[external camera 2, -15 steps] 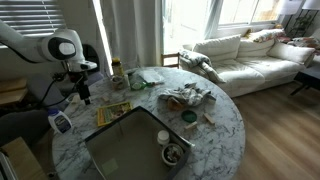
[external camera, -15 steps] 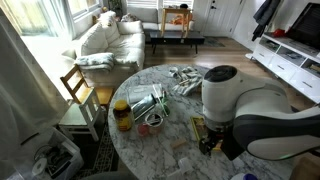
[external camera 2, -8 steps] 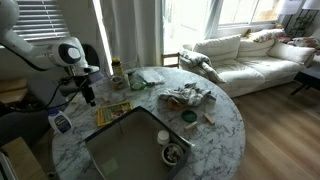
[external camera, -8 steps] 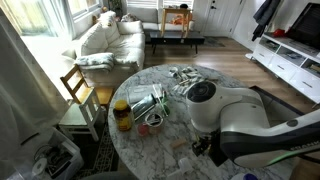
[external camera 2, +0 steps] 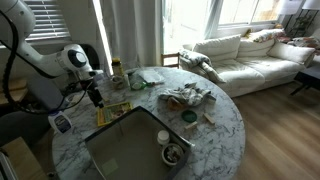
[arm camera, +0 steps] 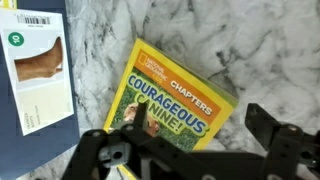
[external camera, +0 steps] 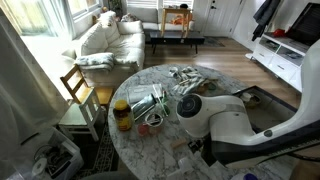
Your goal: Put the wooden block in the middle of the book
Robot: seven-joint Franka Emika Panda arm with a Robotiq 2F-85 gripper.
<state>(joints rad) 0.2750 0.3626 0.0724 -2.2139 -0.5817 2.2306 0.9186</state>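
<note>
The book is a yellow paperback titled "Courageous Canine!" and lies flat on the marble table. It also shows as a yellowish rectangle in an exterior view. My gripper hovers right above the book's lower edge, fingers spread wide with nothing between them. In an exterior view the gripper hangs just over the book. In the exterior view from the opposite side my arm hides the book, but the gripper's fingers still show. I can make out the small wooden block on the table in both exterior views.
A blue box with a white label stands beside the book. This large open box, a small bowl, jars and a pile of clutter share the round table. A wooden chair stands at its edge.
My arm has swung down and over the book, and now blocks more of the table in one exterior view. The book has not moved.
</note>
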